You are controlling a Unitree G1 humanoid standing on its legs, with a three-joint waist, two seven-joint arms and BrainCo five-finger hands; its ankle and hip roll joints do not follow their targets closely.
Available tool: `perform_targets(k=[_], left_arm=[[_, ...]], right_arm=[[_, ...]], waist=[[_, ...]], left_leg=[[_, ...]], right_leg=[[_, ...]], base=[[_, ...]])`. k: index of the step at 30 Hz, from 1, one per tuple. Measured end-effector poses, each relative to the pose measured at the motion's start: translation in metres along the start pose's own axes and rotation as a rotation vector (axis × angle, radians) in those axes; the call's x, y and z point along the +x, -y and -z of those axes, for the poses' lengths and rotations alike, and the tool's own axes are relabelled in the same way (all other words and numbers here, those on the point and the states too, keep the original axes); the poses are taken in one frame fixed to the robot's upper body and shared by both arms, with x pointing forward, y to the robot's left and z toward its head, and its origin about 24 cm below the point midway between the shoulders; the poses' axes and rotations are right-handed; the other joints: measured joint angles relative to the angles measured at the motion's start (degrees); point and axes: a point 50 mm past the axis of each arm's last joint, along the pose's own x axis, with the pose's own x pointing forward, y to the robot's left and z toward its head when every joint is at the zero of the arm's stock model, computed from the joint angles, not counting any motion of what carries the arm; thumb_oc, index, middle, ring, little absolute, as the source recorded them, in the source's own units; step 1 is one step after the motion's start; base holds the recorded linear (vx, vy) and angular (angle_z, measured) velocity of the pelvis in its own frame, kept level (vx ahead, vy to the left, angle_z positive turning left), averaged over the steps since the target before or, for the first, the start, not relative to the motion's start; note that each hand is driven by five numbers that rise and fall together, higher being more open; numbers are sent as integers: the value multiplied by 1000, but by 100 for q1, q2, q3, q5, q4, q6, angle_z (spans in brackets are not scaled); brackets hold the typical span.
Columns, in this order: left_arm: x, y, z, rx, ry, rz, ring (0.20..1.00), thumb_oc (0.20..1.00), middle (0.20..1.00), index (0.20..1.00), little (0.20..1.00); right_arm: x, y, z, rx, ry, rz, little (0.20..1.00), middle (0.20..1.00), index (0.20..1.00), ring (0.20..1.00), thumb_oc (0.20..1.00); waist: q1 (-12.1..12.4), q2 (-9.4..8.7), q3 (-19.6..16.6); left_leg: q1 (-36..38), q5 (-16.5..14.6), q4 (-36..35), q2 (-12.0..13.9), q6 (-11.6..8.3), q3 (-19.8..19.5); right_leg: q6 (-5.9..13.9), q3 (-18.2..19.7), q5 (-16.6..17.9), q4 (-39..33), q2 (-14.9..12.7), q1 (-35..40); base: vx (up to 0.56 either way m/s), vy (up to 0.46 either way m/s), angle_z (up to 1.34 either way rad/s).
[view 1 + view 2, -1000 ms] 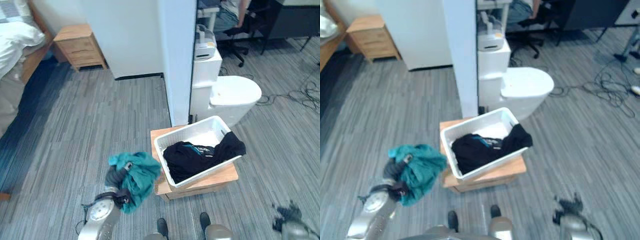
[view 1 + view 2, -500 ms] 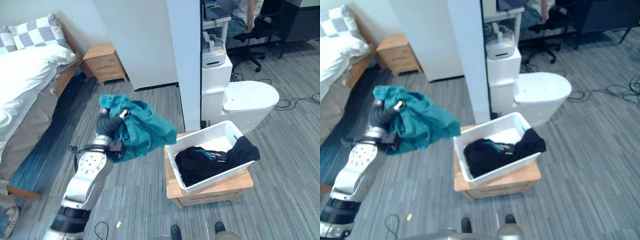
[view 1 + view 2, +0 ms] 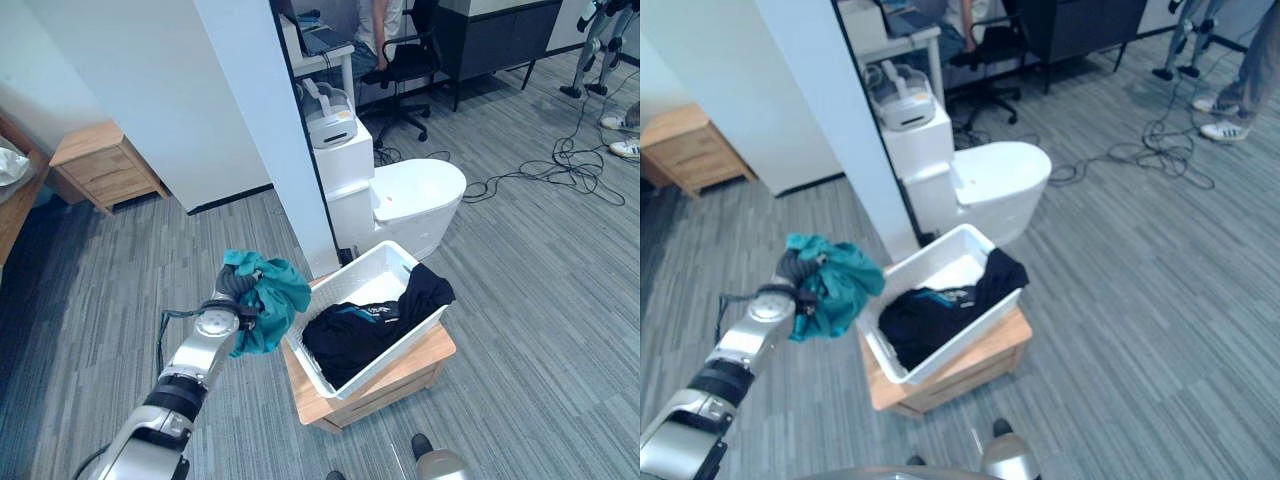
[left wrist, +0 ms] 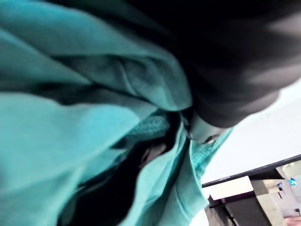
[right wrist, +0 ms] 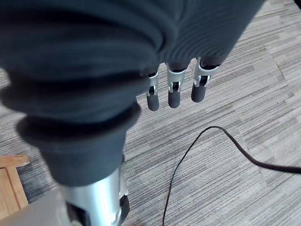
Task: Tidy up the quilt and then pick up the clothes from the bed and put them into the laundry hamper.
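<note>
No legible text, labels, numbers or signs anywhere, a pale mark on the black garment (image 3: 372, 312) in the white hamper (image 3: 393, 277), centre frame, too small to read

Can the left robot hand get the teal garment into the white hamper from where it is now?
Probably yes. The left robot hand holds the teal garment right beside the white hamper rim, and nothing stands between them; the hamper is open-topped, with dark clothes inside.

Hamper (image 3: 405, 268) top open; pillar (image 3: 270, 130) just behind.
</note>
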Motion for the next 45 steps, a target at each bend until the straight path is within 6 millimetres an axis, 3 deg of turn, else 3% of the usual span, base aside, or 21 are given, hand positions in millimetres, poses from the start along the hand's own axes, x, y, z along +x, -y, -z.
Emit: perform_targets(k=[5,11,16,21,25,26,27,29,33,40,45], left_arm=[[1,9,8,42,-29,19,200,200,200,200,200],[5,11,9,174,-34,7,200,200,200,200,200],[13,-2,10,264,-67,-85,200,200,200,200,200],[24,-10,-15,279,-21,-135,200,200,200,200,200],[36,-19,-42,297,4,-206,200,200,200,200,200],[38,-19,-45,303,0,-209,325,325,325,325,325],[39,-19,-49,312,0,-210,1000,1000,1000,1000,1000],[43,-18,-59,322,13,-211,1000,1000,1000,1000,1000],[44,-15,-64,333,37,-197,1000,1000,1000,1000,1000],[44,-6,-66,435,72,-142,1000,1000,1000,1000,1000],[41,11,-80,491,153,-75,1000,1000,1000,1000,1000]], right_arm=[[-1,-2,-4,-23,18,-2,1000,1000,1000,1000,1000],[-1,-3,-9,-25,42,-5,1000,1000,1000,1000,1000],[-1,-1,-9,-58,45,12,1000,1000,1000,1000,1000],[-2,2,-12,-58,56,15,1000,1000,1000,1000,1000],[-6,15,-30,-67,125,35,1000,1000,1000,1000,1000],[-7,17,-34,-70,142,38,1000,1000,1000,1000,1000],[-8,19,-41,-68,164,41,1000,1000,1000,1000,1000],[-13,21,-60,-73,217,49,1000,1000,1000,1000,1000],[-18,23,-77,-84,269,66,1000,1000,1000,1000,1000],[-20,25,-81,-82,292,96,1000,1000,1000,1000,1000],[-20,27,-82,-96,305,121,1000,1000,1000,1000,1000]], waist=[[-44,-25,16],[-301,-66,47],[-557,-43,120],[-658,-7,405],[-936,72,725],[-987,95,767],[-1055,115,857],[-1193,148,1114],[-1245,268,1235],[-1232,316,1262],[-1227,375,1271]], left_leg=[[-1,-35,-32,4,-11,72],[27,-50,-32,-1,-10,193],[31,-68,-33,26,-35,350],[-33,-76,-35,-6,-23,525],[-302,-41,-6,-64,23,692],[-361,-35,0,-70,31,716],[-404,-38,-36,-86,35,712],[-427,-31,-7,-83,37,784],[-483,-32,-1,-81,34,808],[-449,-32,0,-77,34,807],[-369,-34,-23,-84,32,807]], right_leg=[[1,109,-1,33,6,-71],[11,213,6,47,6,-94],[17,356,19,69,39,-178],[37,532,68,142,35,-389],[44,713,117,302,22,-807],[40,732,121,332,23,-902],[33,742,155,298,14,-923],[4,812,186,320,36,-994],[14,853,178,334,47,-1084],[29,854,161,393,89,-1081],[21,855,152,418,52,-1007]], base=[[32,-38,-8],[65,-65,-9],[60,-118,-14],[-62,-60,-24],[-57,-1,-20],[-37,60,-18],[-90,10,-14],[-56,25,-16],[7,18,-6],[44,18,0],[24,16,0]])
